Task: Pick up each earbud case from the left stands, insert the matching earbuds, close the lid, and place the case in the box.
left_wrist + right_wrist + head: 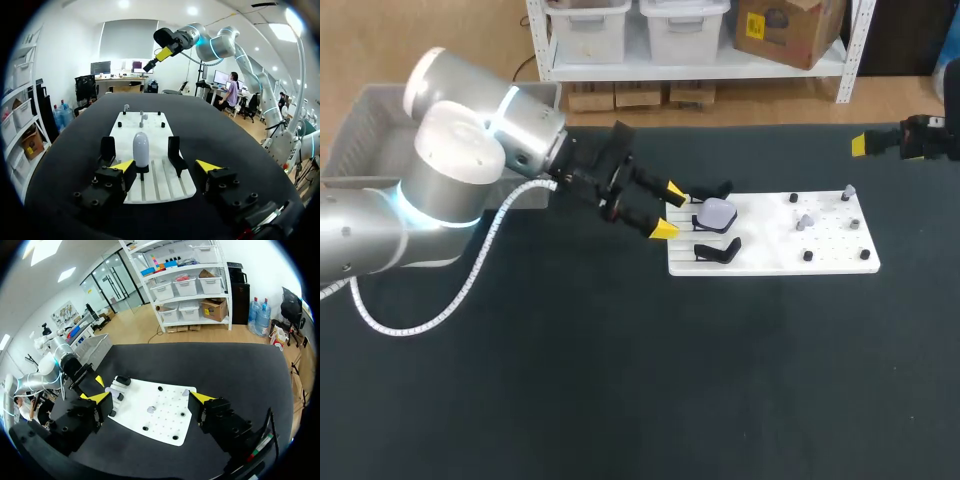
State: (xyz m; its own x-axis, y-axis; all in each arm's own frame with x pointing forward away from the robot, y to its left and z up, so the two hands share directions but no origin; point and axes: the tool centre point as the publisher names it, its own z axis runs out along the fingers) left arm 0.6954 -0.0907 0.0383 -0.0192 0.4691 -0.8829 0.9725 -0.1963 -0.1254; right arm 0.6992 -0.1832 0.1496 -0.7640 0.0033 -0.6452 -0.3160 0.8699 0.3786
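A white board (775, 255) lies on the black table. At its left end a pale earbud case (717, 213) stands upright between two empty black stands (717, 250). My left gripper (669, 210) is open just left of the case, not touching it. In the left wrist view the case (141, 149) stands just ahead of my gripper (165, 166), nearer one finger. Two small grey earbuds (805, 222) sit on pegs further right. My right gripper (865, 145) hangs open above the table's far right, high beyond the board's back right corner.
A grey box (370, 135) sits at the table's back left, behind my left arm. Small black pegs (807, 256) dot the right half of the board. Dark table surface stretches in front of the board.
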